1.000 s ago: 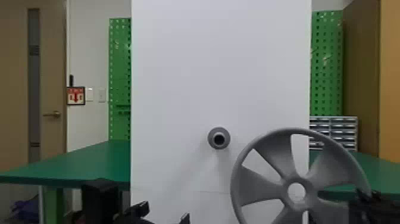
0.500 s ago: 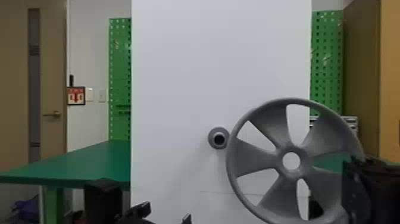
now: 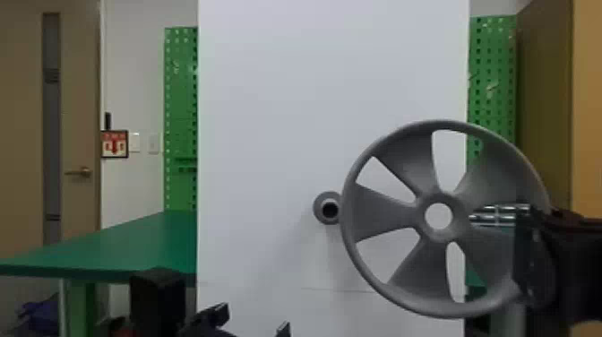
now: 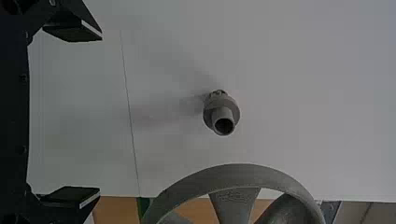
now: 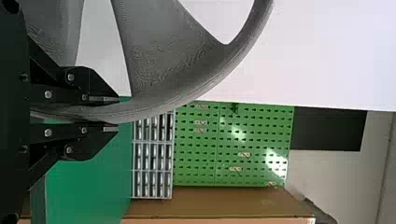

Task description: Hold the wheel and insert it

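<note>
Item, far left: a door [image 3: 27, 134], shut, and beside it a small framed sign [image 3: 114, 144] on the wall. Item: a green counter [image 3: 112, 251], running behind the white panel. Item, at the lower edge, left of the panel's middle: the left gripper [image 4: 100, 114], its two fingers spread wide, nothing between them. Item, centre: an upright white panel [image 3: 331, 89], bearing one grey peg [image 4: 222, 114] that projected toward the robot, hollow at its end, with no wheel mounted. Item, right of the peg: one grey wheel [image 3: 385, 210], five-spoked, upright, its face toward the head camera; in the head view its rim lapped the peg's edge, while the left wrist view showed the two apart. Item, far right: the right gripper [image 5: 116, 113], pinching the wheel's rim between its two fingers. Behind hung a green pegboard [image 3: 492, 89]. Step in hand, as judged: the wheel was held and being lined up, insertion not yet begun. Required next: a carry leftward, and perhaps a touch upward, until the hub opening faced the peg; then a straight push toward the panel, the wheel kept square lest the hub catch on the peg's end.
</note>
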Controlling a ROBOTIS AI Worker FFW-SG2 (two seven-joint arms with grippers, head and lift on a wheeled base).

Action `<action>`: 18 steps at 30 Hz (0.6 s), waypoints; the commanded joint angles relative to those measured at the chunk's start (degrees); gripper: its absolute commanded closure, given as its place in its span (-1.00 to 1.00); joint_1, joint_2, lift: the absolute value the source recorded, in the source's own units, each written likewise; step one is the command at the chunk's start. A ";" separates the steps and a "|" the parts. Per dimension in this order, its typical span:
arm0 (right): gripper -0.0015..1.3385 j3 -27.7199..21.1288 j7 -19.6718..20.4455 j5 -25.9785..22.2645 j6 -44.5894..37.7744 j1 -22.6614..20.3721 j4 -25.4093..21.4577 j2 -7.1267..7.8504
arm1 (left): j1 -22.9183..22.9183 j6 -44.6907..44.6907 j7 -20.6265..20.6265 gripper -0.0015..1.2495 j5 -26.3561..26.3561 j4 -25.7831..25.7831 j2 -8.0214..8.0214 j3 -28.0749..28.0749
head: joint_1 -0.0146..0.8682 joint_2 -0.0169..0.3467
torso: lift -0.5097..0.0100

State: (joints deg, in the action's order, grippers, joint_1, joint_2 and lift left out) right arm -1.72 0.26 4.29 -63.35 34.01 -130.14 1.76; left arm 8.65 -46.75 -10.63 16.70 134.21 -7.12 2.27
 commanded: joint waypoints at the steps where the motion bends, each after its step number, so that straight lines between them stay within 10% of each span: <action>1: 0.86 0.05 0.00 -0.07 -0.11 0.71 0.15 0.26 | 0.14 -0.09 0.00 -0.81 -0.09 -0.09 0.00 0.10 | -0.94 -0.05 | -0.86; 18: 0.86 0.76 0.09 0.81 -0.28 0.88 0.50 0.08 | 0.14 -0.27 0.00 -0.81 -0.17 -0.09 -0.09 0.10 | -0.94 -0.05 | -0.86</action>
State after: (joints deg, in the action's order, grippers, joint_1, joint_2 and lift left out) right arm -1.29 0.26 4.85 -63.59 34.87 -129.64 1.91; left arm 8.85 -47.02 -10.63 16.52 134.12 -7.21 2.39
